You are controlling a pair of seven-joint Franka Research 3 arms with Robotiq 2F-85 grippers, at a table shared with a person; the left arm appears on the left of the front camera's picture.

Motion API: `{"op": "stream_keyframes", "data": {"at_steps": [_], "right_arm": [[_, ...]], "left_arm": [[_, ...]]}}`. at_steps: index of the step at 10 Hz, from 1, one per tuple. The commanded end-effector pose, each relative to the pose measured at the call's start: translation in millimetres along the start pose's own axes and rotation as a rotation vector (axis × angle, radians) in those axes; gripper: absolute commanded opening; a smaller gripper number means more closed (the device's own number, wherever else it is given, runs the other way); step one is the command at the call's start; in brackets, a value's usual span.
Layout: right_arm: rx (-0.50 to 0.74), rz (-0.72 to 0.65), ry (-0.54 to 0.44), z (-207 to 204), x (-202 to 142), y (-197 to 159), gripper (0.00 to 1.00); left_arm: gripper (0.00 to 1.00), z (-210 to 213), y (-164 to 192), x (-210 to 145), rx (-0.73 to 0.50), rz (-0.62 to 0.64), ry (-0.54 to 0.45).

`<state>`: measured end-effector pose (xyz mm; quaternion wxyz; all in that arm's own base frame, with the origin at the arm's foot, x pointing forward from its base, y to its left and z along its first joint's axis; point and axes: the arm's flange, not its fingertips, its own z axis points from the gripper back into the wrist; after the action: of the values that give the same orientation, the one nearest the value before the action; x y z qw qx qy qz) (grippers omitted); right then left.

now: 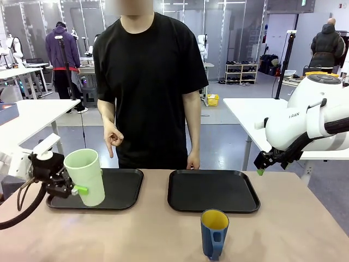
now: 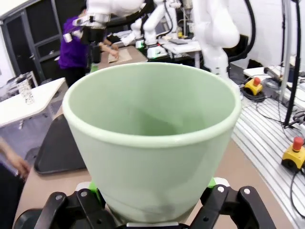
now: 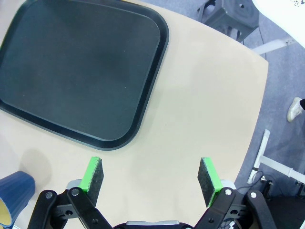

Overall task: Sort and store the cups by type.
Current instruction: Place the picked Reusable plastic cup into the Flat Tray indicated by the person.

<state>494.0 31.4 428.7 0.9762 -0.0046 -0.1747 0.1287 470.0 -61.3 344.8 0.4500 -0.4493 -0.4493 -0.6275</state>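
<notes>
Tumbler (image 1: 85, 176), mint green, hangs tilted over the left tray (image 1: 122, 188), pinched low between my left gripper's (image 1: 76, 189) pads, and may topple if released at this lean; my right gripper (image 3: 151, 174) idles spread wide, the blue mug (image 1: 214, 233) standing untouched near the table's (image 1: 152, 234) front edge.

Pale mint-green tumbler (image 1: 86, 176), dark blue mug (image 1: 214, 234) yellow inside, black trays (image 1: 212, 191), tan table (image 1: 152, 234)

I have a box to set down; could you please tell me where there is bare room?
Bare: the right tray, the table right of it, and the table between left tray and blue mug. Crowded: the left tray's left end, where the left gripper holds the mint tumbler.
</notes>
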Motion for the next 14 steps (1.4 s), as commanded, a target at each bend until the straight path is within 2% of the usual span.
{"op": "stream_keyframes", "data": {"at_steps": [1,2,3,5,8,14], "right_arm": [[-0.001,-0.003,-0.007,1,-1,-1,1.00],[-0.001,-0.003,-0.007,1,-1,-1,1.00],[-0.001,-0.003,-0.007,1,-1,-1,1.00],[-0.001,-0.003,-0.007,1,-1,-1,1.00],[-0.001,-0.003,-0.007,1,-1,-1,1.00],[-0.001,-0.003,-0.007,1,-1,-1,1.00]], "left_arm": [[0.85,22,49,-14,0.014,0.087,0.001],[0.85,33,69,-19,0.032,0.142,0.020],[0.85,43,94,-26,0.046,0.162,0.019],[0.85,50,121,-33,0.042,0.170,0.010],[0.85,55,132,-40,0.043,0.142,0.024],[0.85,63,126,-75,0.046,0.133,-0.006]]}}
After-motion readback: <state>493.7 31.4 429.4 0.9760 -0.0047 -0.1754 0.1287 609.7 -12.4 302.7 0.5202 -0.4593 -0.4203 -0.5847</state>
